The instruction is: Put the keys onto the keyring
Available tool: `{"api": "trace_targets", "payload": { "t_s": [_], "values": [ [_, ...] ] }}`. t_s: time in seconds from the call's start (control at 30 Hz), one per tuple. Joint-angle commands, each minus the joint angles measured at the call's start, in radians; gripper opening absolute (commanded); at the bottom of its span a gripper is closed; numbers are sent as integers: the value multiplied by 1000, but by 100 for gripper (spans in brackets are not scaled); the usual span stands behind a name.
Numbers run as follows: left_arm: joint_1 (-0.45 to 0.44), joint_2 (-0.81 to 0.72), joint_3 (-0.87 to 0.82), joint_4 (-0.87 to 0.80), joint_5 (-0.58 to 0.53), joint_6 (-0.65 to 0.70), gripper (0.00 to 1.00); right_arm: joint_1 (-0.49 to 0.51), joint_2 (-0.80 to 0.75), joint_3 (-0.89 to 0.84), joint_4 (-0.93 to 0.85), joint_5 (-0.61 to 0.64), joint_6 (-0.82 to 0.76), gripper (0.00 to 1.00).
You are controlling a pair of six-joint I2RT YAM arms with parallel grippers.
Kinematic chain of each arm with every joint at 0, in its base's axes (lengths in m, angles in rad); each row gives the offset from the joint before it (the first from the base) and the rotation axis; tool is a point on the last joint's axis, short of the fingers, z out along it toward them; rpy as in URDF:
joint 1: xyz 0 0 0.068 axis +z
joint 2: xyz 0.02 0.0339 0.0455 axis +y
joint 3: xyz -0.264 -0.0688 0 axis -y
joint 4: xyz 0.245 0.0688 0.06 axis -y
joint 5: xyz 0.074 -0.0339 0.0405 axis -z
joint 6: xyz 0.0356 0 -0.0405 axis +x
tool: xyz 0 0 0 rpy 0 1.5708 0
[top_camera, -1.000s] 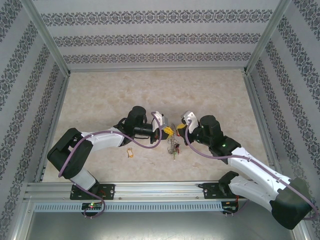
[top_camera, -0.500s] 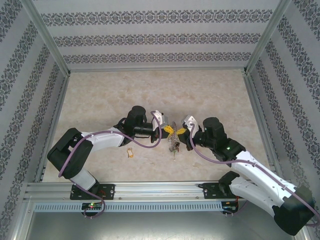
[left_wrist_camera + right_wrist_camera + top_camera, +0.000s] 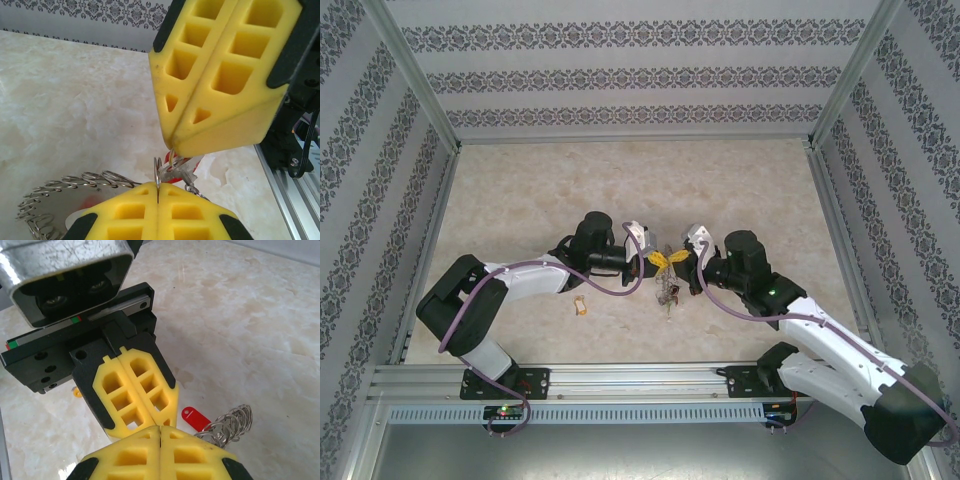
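Note:
My two grippers meet tip to tip above the table's middle. The left gripper is shut on a wire loop of the keyring, whose bundle of silvery rings hangs below. The right gripper is shut on the small loop of the red-tagged key, right against the held ring. Its red tag shows beside the rings. The other key, with a tan-orange tag, lies loose on the table to the left.
The marble-patterned table top has open room behind and to both sides. A metal rail runs along the near edge, and patterned walls close off the back and sides.
The right gripper has shifted and turned a little beside the left gripper; their tips touch. The left arm and the hanging keyring have stayed put.

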Motion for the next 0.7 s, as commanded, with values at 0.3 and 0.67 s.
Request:
{"api": "trace_targets", "payload": {
  "t_s": [0.3, 0.67],
  "values": [
    [-11, -15, 24, 90, 38, -39, 0, -6, 23, 10, 2, 80, 6, 0],
    [-12, -25, -7, 123, 31, -37, 0, -15, 3, -1, -32, 224, 35, 0]
  ]
}}
